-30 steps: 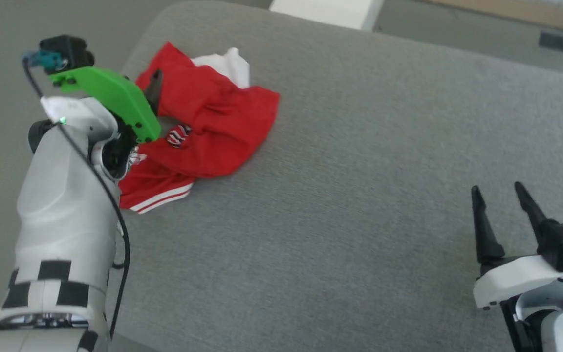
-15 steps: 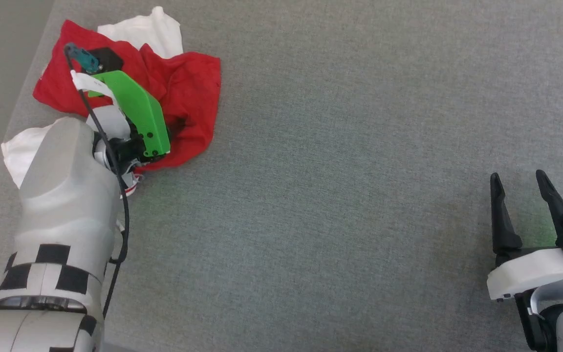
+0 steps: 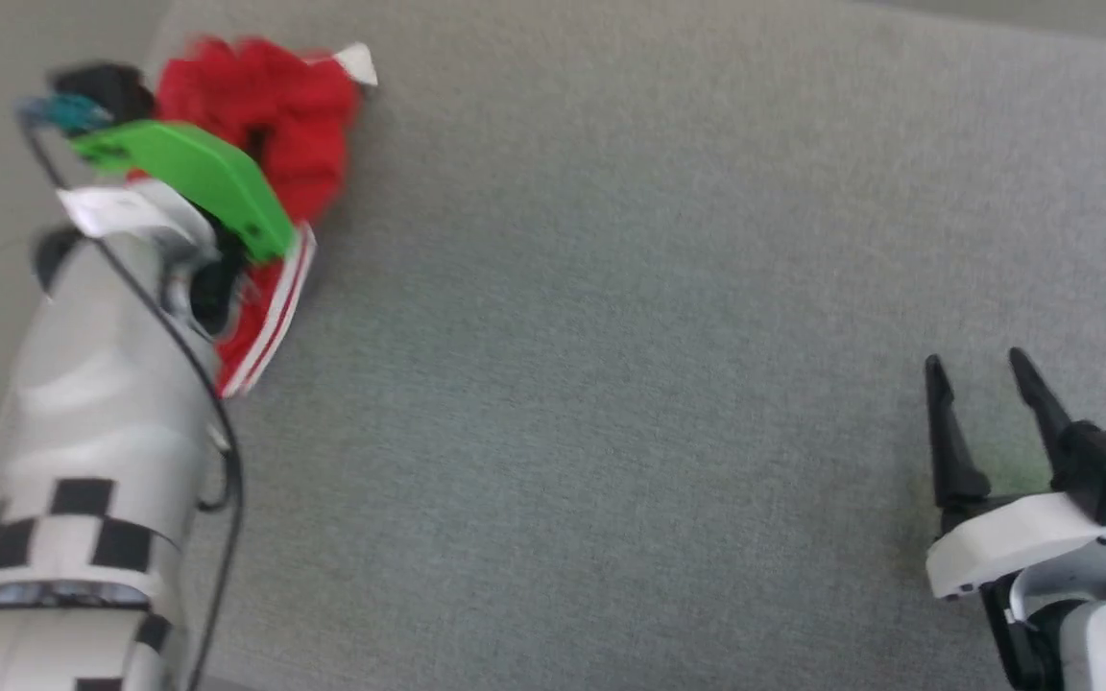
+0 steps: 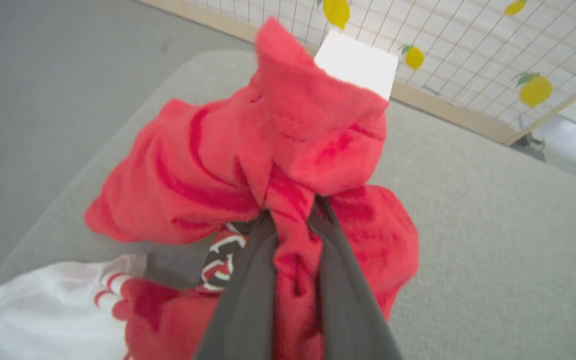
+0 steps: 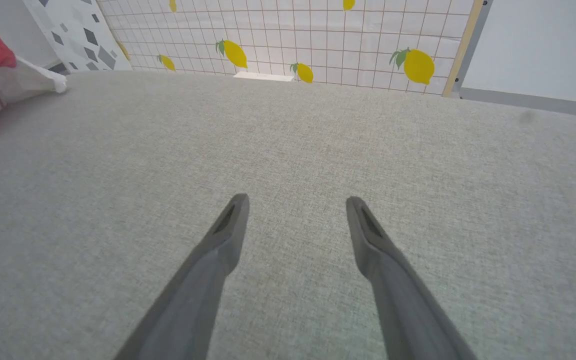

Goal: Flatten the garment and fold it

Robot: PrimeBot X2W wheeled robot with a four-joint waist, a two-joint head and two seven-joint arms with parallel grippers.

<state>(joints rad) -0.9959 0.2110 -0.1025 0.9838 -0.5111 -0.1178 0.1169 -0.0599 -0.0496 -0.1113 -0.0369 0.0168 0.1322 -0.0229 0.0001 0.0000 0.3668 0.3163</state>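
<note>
Since half a second back, the left jaws have gone from wide over a spread heap to clenched on a red fold, and the head camera has swung. Largest first: the grey cloth-covered desk stretches across to a lemon-print grid wall. At its far-left rounded corner the garment is gathered up in a bunch. Its long axis runs from the pinch back toward my left arm, striped hem nearest me. One white sleeve trails low beside it. Right jaws stand released, well apart across the desk, so I judge the pull toward centre belongs to the left.
</note>
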